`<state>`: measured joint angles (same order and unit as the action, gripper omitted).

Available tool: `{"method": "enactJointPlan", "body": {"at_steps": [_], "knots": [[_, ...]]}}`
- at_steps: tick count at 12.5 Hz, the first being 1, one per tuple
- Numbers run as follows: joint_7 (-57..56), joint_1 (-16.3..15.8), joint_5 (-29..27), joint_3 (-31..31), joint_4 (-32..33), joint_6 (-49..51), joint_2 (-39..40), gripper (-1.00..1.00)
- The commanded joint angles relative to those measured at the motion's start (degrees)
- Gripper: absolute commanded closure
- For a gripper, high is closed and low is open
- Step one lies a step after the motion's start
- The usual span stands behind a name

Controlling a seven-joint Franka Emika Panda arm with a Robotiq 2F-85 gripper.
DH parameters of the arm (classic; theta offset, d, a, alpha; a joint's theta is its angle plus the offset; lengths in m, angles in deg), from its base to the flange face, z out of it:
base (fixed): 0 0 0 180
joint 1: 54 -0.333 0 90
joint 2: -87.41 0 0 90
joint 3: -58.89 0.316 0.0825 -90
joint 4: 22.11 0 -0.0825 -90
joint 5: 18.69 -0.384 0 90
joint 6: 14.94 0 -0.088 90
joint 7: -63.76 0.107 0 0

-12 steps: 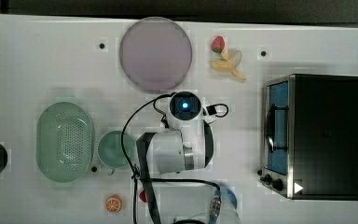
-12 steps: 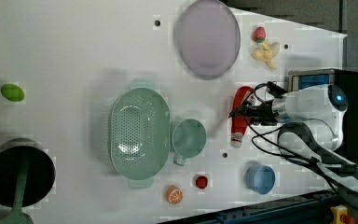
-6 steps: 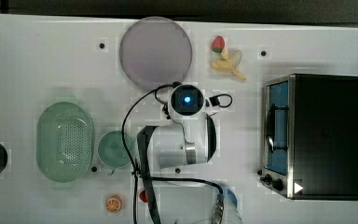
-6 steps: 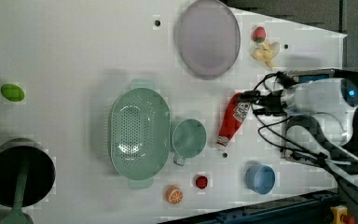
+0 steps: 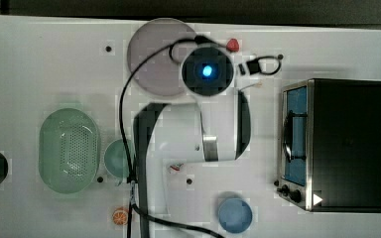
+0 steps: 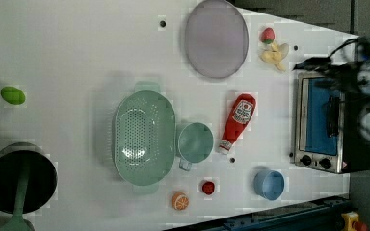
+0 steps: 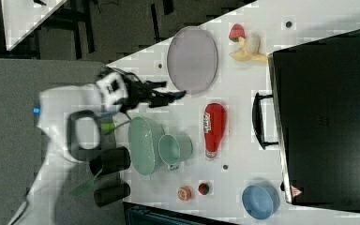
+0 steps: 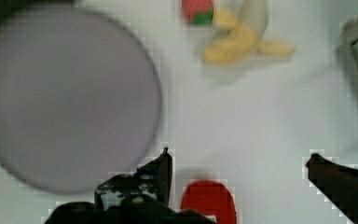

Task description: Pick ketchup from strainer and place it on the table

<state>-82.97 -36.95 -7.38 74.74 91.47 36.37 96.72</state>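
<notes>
The ketchup [image 6: 238,122] lies on its side on the white table [image 6: 77,53], apart from the gripper, between the green cup [image 6: 195,142] and the toaster oven [image 6: 325,125]. In the right view the ketchup [image 7: 214,129] rests with its white cap toward the right view's bottom. The pale green strainer [image 6: 144,137] holds nothing. My gripper [image 8: 240,163] is open, its two fingers [image 8: 161,172] wide apart over bare table, with the red end of the ketchup [image 8: 209,200] just behind them. In the right view the gripper [image 7: 176,96] hovers by the plate's edge.
A grey-lilac plate [image 6: 216,38], a strawberry [image 6: 268,34] and a banana [image 6: 275,52] lie at the far end. A blue bowl [image 6: 269,184] and an orange slice [image 6: 179,200] lie near the front edge. A dark pot [image 6: 19,178] stands at the left view's bottom left.
The gripper has opened and let go of the ketchup, which now lies on the table. The arm has drawn back from the bottle toward the plate and strawberry.
</notes>
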Motion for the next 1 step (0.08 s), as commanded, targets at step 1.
{"method": "enactJointPlan", "body": {"at_steps": [1], "knots": [[3.46,-0.04,-1.57,0.38,-7.55,8.91,0.08,-1.00]]}}
